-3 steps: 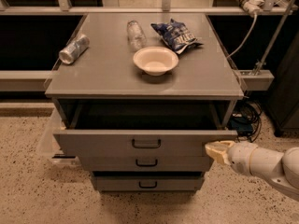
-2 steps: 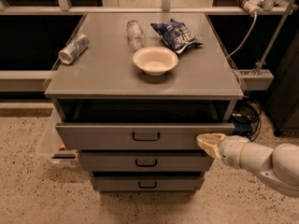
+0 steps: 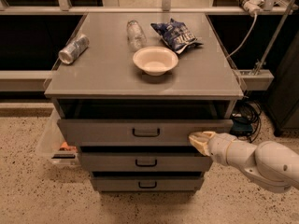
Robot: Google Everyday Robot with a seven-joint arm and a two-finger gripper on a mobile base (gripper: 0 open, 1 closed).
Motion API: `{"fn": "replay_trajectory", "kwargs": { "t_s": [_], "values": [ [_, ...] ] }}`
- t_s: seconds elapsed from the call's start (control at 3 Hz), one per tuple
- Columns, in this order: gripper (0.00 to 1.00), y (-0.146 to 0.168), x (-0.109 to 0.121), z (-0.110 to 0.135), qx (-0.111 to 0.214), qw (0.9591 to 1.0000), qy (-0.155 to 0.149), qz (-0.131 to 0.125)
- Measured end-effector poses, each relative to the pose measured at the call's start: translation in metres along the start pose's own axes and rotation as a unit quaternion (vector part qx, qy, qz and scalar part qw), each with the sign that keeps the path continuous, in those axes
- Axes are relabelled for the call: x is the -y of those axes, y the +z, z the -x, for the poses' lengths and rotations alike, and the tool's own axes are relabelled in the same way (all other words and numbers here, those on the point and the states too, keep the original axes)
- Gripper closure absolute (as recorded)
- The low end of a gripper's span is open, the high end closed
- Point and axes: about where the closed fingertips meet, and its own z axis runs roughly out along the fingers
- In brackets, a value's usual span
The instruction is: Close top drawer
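The top drawer (image 3: pixel 107 131) is the widest grey front, with a small black loop handle (image 3: pixel 145 133) at its centre. It stands well out from the cabinet, with a dark gap above it. My gripper (image 3: pixel 198 142) comes in from the lower right on a white arm (image 3: pixel 252 160). Its tan tip rests against the right part of the drawer front.
Two narrower drawer fronts (image 3: pixel 145 162) sit below. On the cabinet top (image 3: pixel 103 71) lie a white bowl (image 3: pixel 155 60), a clear bottle (image 3: pixel 135 33), a blue chip bag (image 3: pixel 177 34) and a can (image 3: pixel 73 49). Cables (image 3: pixel 245 113) hang at the right. A clear bin (image 3: pixel 56 146) stands at the left.
The top drawer has slid inward and now stands out somewhat less. My gripper has moved left and forward with the drawer front.
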Motion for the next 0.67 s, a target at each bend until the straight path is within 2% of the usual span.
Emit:
{"fn": "replay_trajectory", "kwargs": {
  "t_s": [0.67],
  "values": [
    [1.0,0.014,0.0158,-0.0007,-0.044,0.9978,-0.03,-0.04]
  ]
}}
